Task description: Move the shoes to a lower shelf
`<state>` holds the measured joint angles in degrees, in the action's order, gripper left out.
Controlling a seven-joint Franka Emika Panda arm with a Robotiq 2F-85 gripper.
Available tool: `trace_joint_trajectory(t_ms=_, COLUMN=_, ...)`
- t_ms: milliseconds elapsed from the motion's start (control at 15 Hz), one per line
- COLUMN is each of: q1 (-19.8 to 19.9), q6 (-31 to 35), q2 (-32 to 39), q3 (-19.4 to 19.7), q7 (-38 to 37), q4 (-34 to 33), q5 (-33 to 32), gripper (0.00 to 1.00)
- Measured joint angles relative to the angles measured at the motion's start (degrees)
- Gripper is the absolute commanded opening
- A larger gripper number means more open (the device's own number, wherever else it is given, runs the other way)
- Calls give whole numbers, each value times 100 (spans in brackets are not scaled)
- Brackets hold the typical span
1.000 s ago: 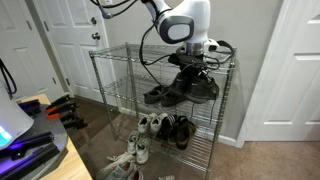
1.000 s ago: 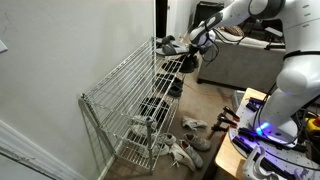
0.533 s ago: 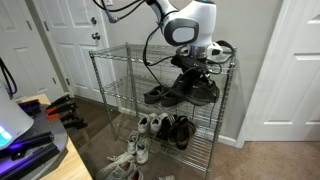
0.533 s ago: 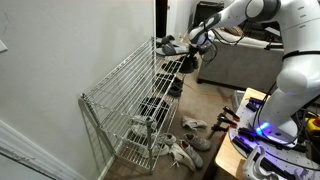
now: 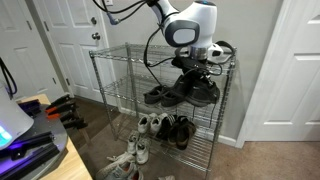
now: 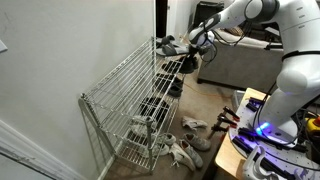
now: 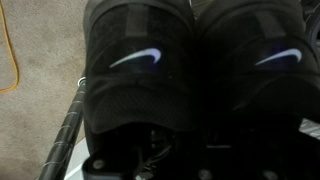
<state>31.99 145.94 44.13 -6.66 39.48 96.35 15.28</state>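
Arm reaches down in front of the top tier [image 5: 130, 50] of the chrome wire rack [image 5: 98, 80]. The pincer [image 5: 196, 66] points down between top and middle tiers, toward the end of the rack away from the white doors.

The shoes [image 5: 195, 90], a black pair, sit directly under the pincer at the level of the middle tier. Their soles look to be on or just above the wire grid; contact cannot be confirmed at this resolution. Another pair of dark shoes lies just beside them on the same tier.

From the rack's end, the pincer [image 6: 194, 47] is again right above the shoes [image 6: 186, 63], at the far end of the rack [image 6: 110, 95].

Wrist view: the shoes [image 7: 140, 70] fill nearly the whole frame, side by side and touching. Each has a white swoosh mark [image 7: 135, 58] on black mesh. A chrome rail [image 7: 62, 140] runs diagonally at lower left. Beige carpet [image 7: 40, 60] and a yellow cable [image 7: 10, 55] are seen beyond it.

Pincer state: the fingertips are buried in the dark of the shoe openings in every view. Cannot tell how far apart they stand, but they are clamped on the pair.

Bottom tier holds white sneakers [image 5: 145, 125] and a dark pair [image 5: 178, 131]. More white sneakers [image 5: 125, 162] lie on the floor in front. A wooden counter [image 5: 60, 150] occupies the near corner.
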Motion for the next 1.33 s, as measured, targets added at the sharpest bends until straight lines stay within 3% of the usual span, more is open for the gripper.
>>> trace_joint_trajectory(t_ms=133, q1=0, q6=0, q2=0, q3=1, q7=0, q4=0, q5=0, gripper=17)
trace_joint_trajectory(t_ms=200, q1=0, q6=0, q2=0, q3=1, q7=0, q4=0, q5=0, gripper=4)
trace_joint_trajectory(t_ms=467, q1=4, q6=65, q2=13, q3=0, q7=0, q4=19, q5=0, gripper=4)
trace_joint_trajectory(t_ms=733, q1=90, q6=709, q2=51, q3=-59, q7=12, q4=243, q5=155, gripper=4)
trace_joint_trajectory(t_ms=933, q1=479, q6=1385, q2=198, q3=-401, q7=198, q4=444, q5=369, gripper=4)
trace_joint_trajectory(t_ms=1333, q1=1672, q6=2188, q2=685, q3=-1559, q7=829, q4=679, q5=382, gripper=4)
